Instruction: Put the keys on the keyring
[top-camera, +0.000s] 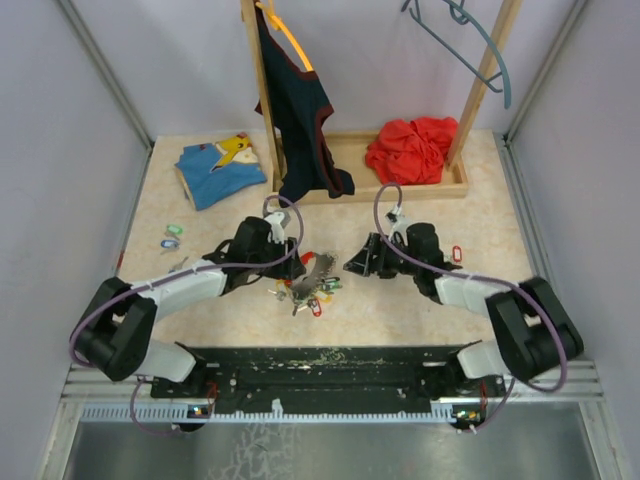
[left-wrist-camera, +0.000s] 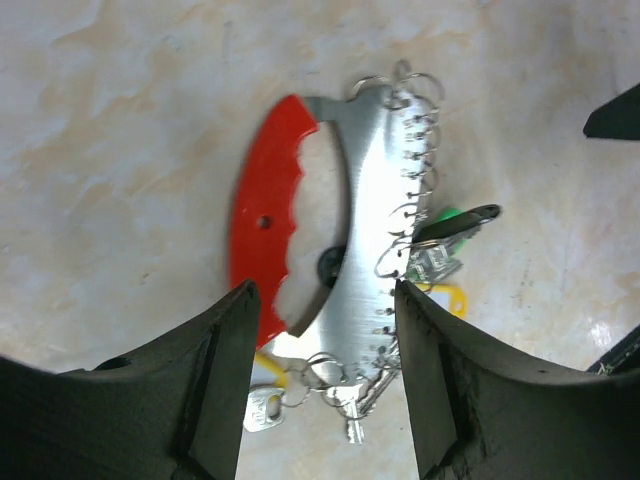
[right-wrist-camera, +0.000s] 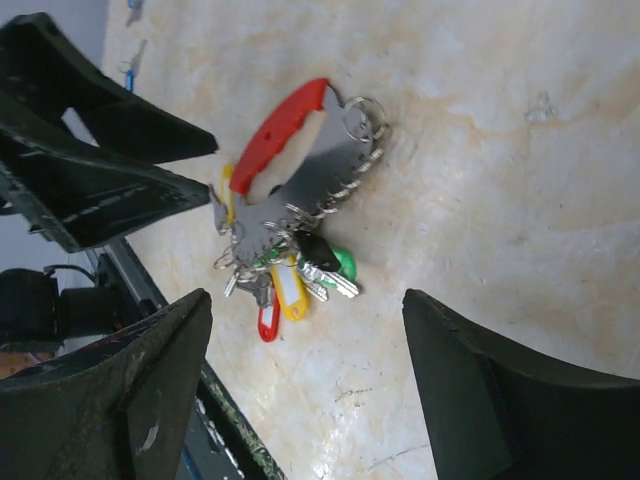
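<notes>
**Location.** The keyring (left-wrist-camera: 365, 200), a curved steel plate with a red handle (left-wrist-camera: 265, 220) and small split rings along one edge, lies flat on the table (top-camera: 420, 300) between the two arms. Some keys already hang in a bunch at its lower end. Loose keys (top-camera: 172, 236) lie on the table well off to the left, and one with a red tag (top-camera: 457, 252) lies beside the right arm.

**Pincers.** The left gripper (left-wrist-camera: 325, 295) stands with jaws apart, straddling the lower end of the plate. Whether a finger touches it cannot be told. The right gripper (right-wrist-camera: 305, 300) is spread wide to the right of the bunch and holds nothing.

**Handling.** The plate is judged rigid, thin and slick, so it would likely slide if pushed. The ridged handle is the thickest part and the best hold. The keys are light, hard and flat to the table. A tag offers more to pinch than a blade does. The rings look springy and will resist being opened.

**Count.**
- Keyring: one.
- Tags in the bunch: two yellow, one red, one green.
- Loose keys on the left: apparently three, one green-tagged and one blue-tagged. They are small in the overhead view.
- Loose keys on the right: one.
</notes>
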